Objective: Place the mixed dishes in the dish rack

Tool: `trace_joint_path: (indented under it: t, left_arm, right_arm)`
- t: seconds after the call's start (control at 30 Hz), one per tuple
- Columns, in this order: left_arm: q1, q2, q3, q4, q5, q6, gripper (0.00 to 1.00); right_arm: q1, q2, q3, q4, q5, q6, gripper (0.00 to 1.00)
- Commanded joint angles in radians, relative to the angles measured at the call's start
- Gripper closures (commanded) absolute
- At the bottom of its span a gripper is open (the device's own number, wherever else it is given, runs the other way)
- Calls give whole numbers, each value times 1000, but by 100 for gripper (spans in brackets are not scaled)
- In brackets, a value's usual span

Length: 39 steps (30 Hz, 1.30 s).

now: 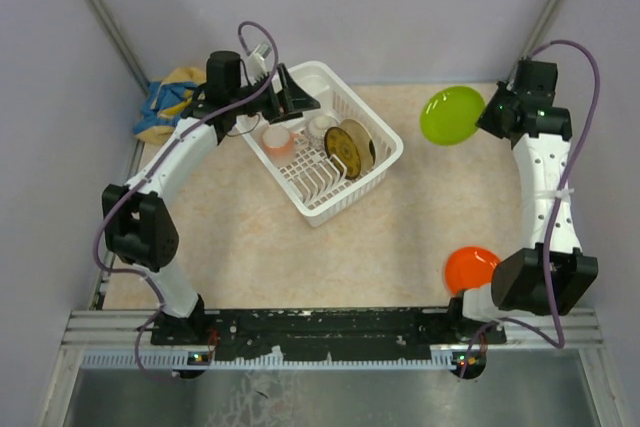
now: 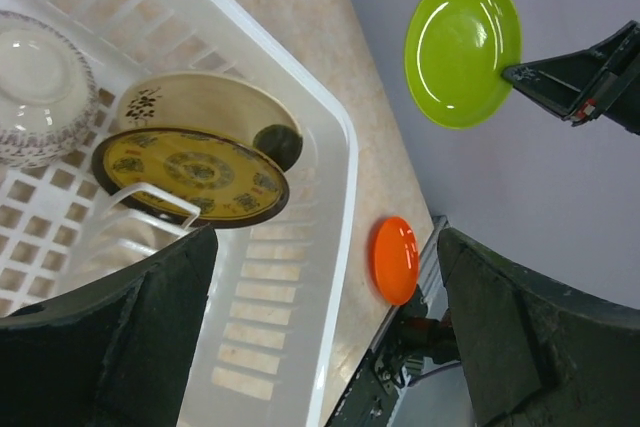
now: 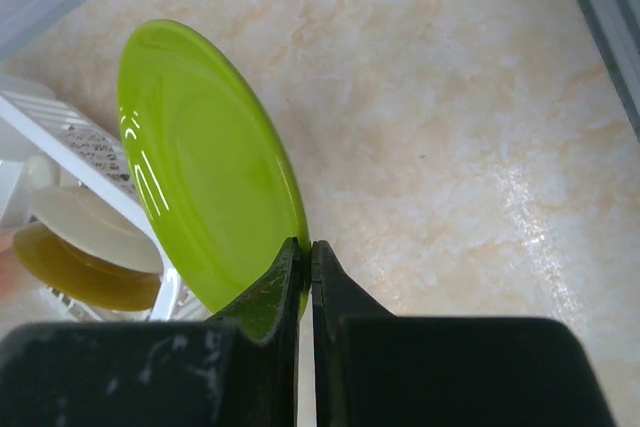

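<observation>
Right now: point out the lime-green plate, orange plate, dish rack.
lime-green plate [image 1: 450,115], top view, centre of its face.
orange plate [image 1: 470,267], top view, middle of visible part.
dish rack [image 2: 345,177], left wrist view, rim of side wall.

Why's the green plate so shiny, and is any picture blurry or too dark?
Right wrist view: white glare streaks the lime-green plate; the right pincer gripping its rim is nearly black. Left wrist view: the plate glints too, the open left pincer looms dark. Top view: even light, soft shadows, no blur.

A blue and yellow cloth [image 1: 165,104] lies at the table [image 1: 400,237] corner.
</observation>
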<state>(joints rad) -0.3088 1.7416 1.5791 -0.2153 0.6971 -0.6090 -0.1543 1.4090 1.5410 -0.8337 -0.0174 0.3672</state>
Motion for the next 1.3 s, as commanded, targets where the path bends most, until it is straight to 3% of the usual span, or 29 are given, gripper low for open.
trace_joint_path:
  t: [0.0,0.2,0.53,1.03,1.1,1.27]
  left_arm:
    - [-38,33,26,127,57,-77,5]
    - [-68,86,35,244,89,-159,6]
    - [-84,167,105,198,50,-177,9]
    - [-93,242,158,208,77,-222,20]
    - [-93,241,155,210,81,-222,26]
    - [-92,235,136,262,103,-264,60]
  right_arm:
    - [-3,18,81,5,-112,9,100]
    - [88,42,91,57,-226,88,100]
    - [223,90,75,198,-365,226,100]
    - [343,221,171,270,-421,289,100]
    - [348,236,183,274,-434,294,100]
    - [371,274,185,286,-441,303,100]
